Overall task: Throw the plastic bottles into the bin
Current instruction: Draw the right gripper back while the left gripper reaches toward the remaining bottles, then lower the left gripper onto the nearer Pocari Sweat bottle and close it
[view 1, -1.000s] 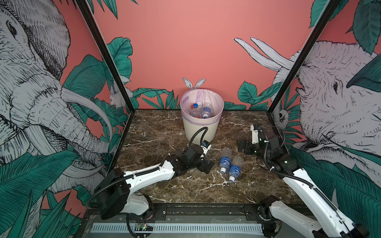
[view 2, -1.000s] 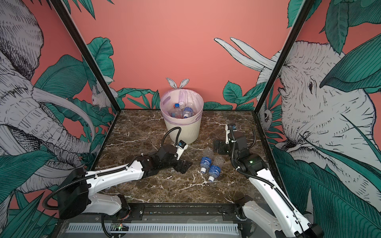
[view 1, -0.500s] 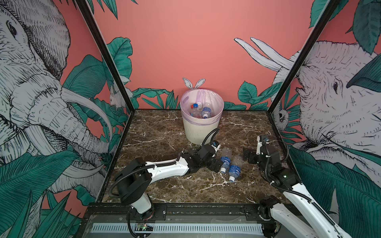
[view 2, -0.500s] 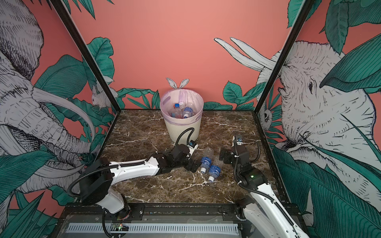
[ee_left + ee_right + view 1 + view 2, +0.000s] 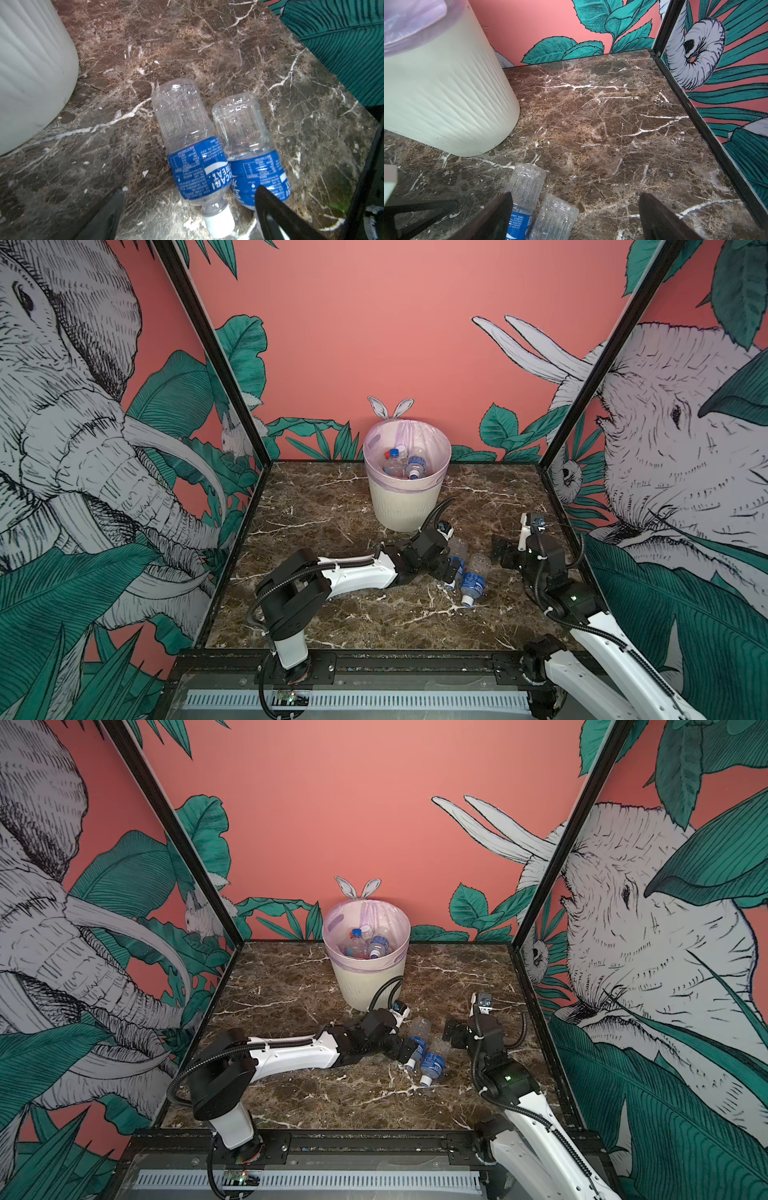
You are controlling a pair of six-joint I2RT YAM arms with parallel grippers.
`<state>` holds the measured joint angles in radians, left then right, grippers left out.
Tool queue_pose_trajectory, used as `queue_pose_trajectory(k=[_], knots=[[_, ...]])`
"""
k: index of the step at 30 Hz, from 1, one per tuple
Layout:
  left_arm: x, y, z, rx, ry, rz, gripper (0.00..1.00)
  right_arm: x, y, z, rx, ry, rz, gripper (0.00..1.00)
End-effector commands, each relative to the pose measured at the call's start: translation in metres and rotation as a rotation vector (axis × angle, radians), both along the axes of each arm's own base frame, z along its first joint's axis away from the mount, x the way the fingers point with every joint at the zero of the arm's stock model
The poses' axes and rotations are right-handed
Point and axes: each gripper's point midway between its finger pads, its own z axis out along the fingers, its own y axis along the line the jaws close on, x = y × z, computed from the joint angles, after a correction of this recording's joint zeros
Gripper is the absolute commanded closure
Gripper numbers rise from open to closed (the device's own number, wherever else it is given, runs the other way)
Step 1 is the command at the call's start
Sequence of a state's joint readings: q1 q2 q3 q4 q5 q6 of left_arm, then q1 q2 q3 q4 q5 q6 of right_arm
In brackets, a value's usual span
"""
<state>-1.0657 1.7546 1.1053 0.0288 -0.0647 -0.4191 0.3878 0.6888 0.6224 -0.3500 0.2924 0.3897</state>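
Marble table: two bottles lie touching near the bin; left gripper spread wide over them, holding nothing; right gripper beside them, wide, empty

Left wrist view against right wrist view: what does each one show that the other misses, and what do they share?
Only the left wrist view: a white cap and both blue labels in full. Only the right wrist view: the lilac bag lining the bin and the pink back wall. Both: the two bottles lying side by side on the marble table, beside the bin.
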Motion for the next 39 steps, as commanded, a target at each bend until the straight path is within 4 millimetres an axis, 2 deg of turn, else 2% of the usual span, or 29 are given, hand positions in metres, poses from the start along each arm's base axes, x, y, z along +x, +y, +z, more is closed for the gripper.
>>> queue_pose_trajectory(k=[1,14,39], knots=[[0.005,-0.013,0.01,-0.026,-0.001,0.01,0.02,0.002,-0.004,0.007,0.018,-0.036,-0.026,0.03],[0.016,-0.033,-0.005,0.004,0.028,0.018,0.06,-0.002,-0.013,0.009,0.031,-0.044,-0.06,0.03],[0.018,-0.032,-0.035,0.093,0.066,0.03,0.08,-0.004,-0.017,0.007,0.056,-0.038,-0.068,0.03]])
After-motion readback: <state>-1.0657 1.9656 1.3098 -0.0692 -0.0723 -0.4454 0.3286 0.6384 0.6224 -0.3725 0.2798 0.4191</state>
